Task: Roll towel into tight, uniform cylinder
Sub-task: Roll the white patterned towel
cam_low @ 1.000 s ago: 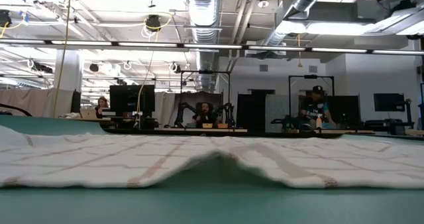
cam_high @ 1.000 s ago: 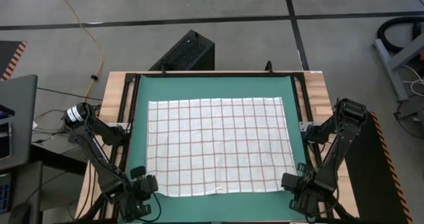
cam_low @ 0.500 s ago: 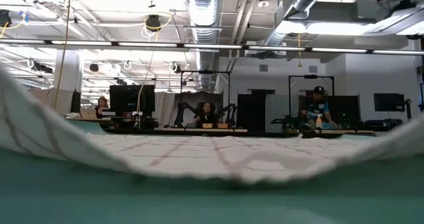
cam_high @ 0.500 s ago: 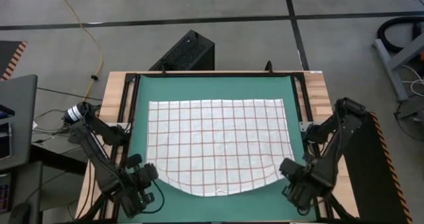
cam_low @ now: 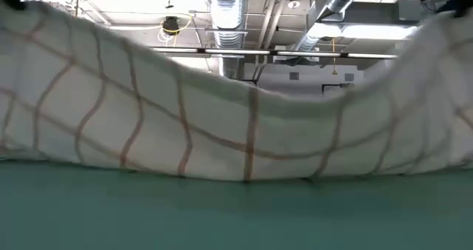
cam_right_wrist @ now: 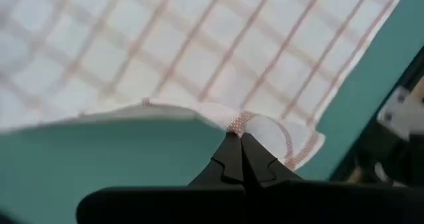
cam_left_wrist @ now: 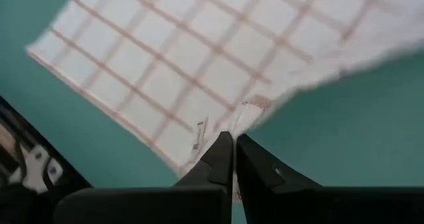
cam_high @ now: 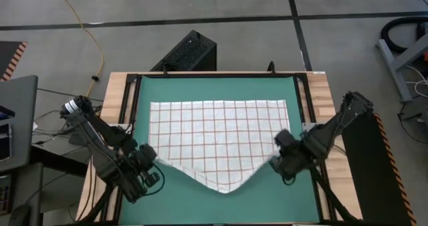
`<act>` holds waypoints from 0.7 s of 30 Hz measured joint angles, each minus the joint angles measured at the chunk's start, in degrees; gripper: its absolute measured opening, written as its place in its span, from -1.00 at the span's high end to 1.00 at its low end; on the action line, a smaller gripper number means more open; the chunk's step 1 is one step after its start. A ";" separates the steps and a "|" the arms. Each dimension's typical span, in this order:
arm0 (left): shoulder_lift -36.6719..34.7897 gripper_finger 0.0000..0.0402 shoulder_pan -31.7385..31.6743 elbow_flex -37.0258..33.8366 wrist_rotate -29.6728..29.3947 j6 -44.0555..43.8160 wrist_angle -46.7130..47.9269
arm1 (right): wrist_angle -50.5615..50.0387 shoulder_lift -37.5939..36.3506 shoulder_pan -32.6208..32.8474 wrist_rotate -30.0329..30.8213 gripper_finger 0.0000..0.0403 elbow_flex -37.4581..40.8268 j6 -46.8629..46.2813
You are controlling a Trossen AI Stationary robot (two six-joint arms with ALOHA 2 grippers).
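high view shows the towel [cam_high: 221,136] lying on the green mat [cam_high: 214,89], its far edge flat and square, its two near corners lifted and drawn inward so the near edge sags into a point at the middle. the left gripper [cam_high: 148,160] is closed on the near left corner and the right gripper [cam_high: 279,154] is closed on the near right corner; each wrist view shows the dark fingers [cam_left_wrist: 225,159] pinched together with only a small tab of hem between them, and the same at the right fingers [cam_right_wrist: 240,159].

what could go wrong, as i judge it: the hold on each side is on very little cloth, so a tug or a quick move could pull a corner out and drop that side. the low view shows the lifted edge hanging in a deep swag, touching or nearly touching the mat at its lowest part. if the corners come forward and down like this, the middle lands first and bunches, and the first fold comes out curved rather than straight, which makes a cone or a loose lumpy roll instead of an even cylinder. the two grippers also sit at slightly different positions along the table, so the fold line could go skew. dragging could shift the far edge off square too.
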State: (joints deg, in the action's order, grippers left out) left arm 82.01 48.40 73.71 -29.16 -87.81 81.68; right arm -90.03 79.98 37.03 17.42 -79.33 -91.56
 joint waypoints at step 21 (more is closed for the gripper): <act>-8.32 1.00 -30.34 -0.16 -6.88 20.03 7.46 | -0.03 -5.45 -40.07 3.90 1.00 6.52 27.03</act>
State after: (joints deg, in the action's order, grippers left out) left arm 73.69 18.06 73.55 -36.04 -67.78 89.14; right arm -90.06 74.53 -3.03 21.32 -72.81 -64.53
